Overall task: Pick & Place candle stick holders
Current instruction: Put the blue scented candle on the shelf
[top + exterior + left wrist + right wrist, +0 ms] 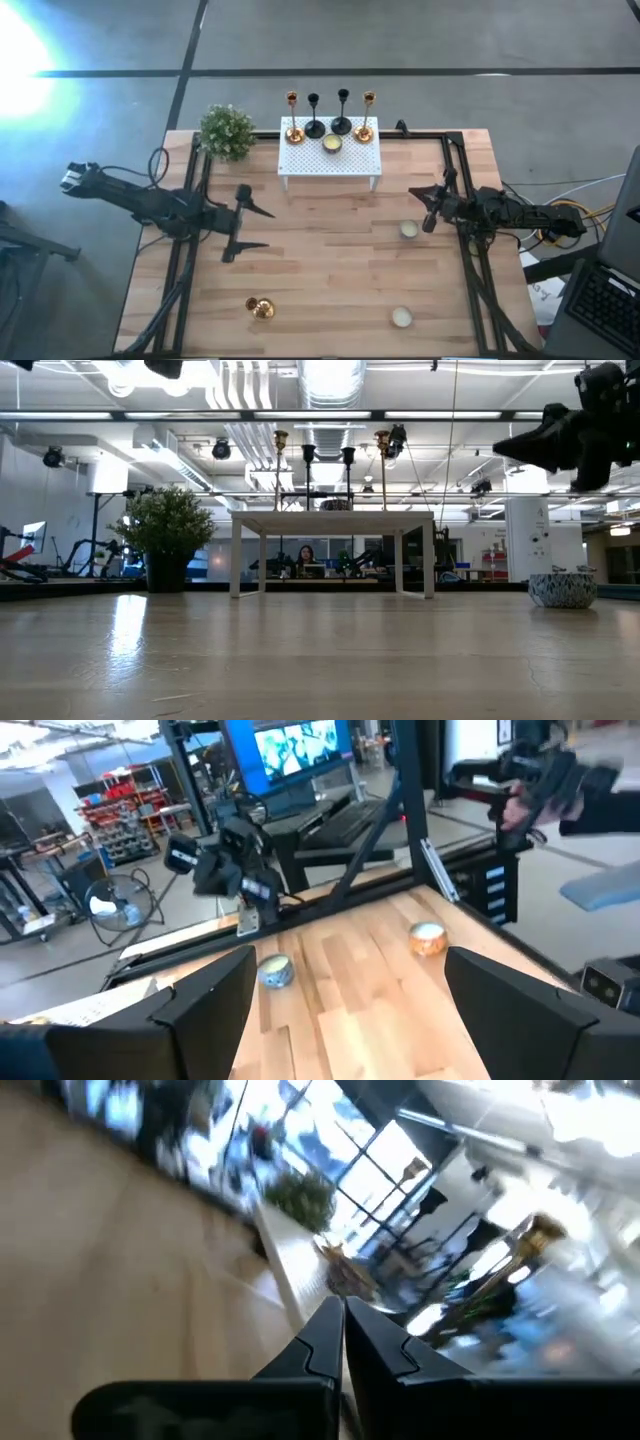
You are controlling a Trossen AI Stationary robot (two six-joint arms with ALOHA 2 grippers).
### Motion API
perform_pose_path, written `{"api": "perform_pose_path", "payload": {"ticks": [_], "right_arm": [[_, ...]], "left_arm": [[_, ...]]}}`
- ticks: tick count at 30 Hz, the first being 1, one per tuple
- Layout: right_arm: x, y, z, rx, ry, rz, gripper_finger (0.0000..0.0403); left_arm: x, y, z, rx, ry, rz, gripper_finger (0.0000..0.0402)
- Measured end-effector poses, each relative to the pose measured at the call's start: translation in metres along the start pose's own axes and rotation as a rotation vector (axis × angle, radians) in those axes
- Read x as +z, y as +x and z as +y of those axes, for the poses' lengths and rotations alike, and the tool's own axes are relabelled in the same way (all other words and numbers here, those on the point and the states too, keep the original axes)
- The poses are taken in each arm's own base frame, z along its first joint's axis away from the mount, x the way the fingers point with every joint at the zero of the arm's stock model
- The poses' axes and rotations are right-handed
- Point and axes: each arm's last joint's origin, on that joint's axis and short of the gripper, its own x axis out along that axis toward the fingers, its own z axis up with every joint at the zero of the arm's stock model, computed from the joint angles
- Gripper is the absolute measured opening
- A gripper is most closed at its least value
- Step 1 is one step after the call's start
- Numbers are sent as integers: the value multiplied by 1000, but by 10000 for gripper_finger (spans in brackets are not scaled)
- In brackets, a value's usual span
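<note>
Four candle stick holders stand on their round bases along the far edge of the white rack (330, 160): gold (293, 118), black (314, 116), black (342, 112), gold (366, 116). They also show atop the rack (333, 518) in the low view. Another gold holder (260, 308) stands upright on the table near the front edge. My left gripper (266, 228) hovers open over the table's left half, with nothing between its fingers (210, 1005). My right gripper (428, 212) is shut and empty at the right side (342, 1308).
A bushy potted plant (226, 131) stands left of the rack. A small yellow cup (332, 144) sits on the rack. Two small candle cups (408, 230) (401, 317) rest on the table's right half. Black frame rails run along both sides.
</note>
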Motion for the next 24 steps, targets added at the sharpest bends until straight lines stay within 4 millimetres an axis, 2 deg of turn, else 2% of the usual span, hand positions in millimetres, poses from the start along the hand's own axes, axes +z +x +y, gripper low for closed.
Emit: {"api": "perform_pose_path", "payload": {"ticks": [6,8,9,12,16,20,24], "right_arm": [[17,-2,-12,-35,900,-213,8],[21,-4,-16,-29,1083,-281,8],[23,-4,-18,-28,1121,-311,8],[25,-5,-20,-40,1081,-344,8],[25,-5,-20,-67,930,-331,8],[25,-5,-19,-66,921,-322,8],[23,-2,-18,-67,881,-294,8]], "left_arm": [[-14,-6,2,146,-89,32,328],[-19,-10,1,148,-92,29,328],[-22,-13,1,146,-93,24,328],[-31,-23,0,156,-92,14,325],[-49,-38,0,211,-60,31,303],[-69,-51,-1,302,-68,22,272],[-91,-58,-4,320,-115,14,238]]}}
